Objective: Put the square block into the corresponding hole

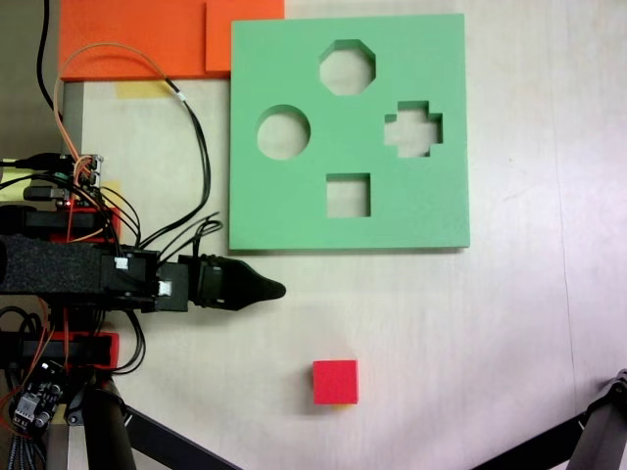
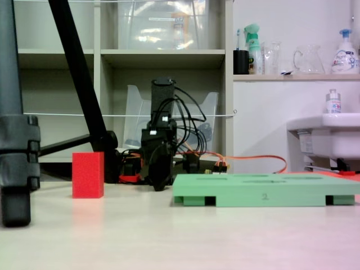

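One small red foam cube [image 1: 335, 382] is sitting alone on the pale table [image 1: 470, 333], well apart from the one green foam board [image 1: 294, 211], whose four cutouts include a single empty square hole [image 1: 348, 196]. The arm's black gripper [image 1: 277, 289] is lying low between them, holding nothing; whether its jaws are parted cannot be told. Two orange foam slabs [image 1: 137, 34] are lying beyond the board.

Red square block [image 1: 335, 382] flat on table, apart from green board's empty square hole [image 1: 348, 196]

Bright, even indoor light; soft shadows, slight blur throughout.
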You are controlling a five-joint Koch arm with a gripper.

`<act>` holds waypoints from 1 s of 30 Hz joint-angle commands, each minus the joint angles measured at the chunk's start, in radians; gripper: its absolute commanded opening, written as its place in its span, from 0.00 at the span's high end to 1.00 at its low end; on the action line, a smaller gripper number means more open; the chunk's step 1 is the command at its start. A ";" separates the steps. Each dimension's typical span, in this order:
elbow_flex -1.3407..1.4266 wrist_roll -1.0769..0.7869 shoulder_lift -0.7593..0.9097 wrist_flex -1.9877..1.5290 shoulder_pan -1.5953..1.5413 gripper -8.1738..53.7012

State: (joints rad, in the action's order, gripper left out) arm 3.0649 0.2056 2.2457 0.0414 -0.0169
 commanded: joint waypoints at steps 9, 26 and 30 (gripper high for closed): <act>0.069 0.014 0.077 -0.046 -0.006 0.32; -0.681 1.193 0.055 -0.796 0.163 0.37; -1.020 1.230 -0.071 -1.117 0.156 0.39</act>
State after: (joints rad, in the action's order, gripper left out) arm 2.1598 1.4128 2.2074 -0.9511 0.1273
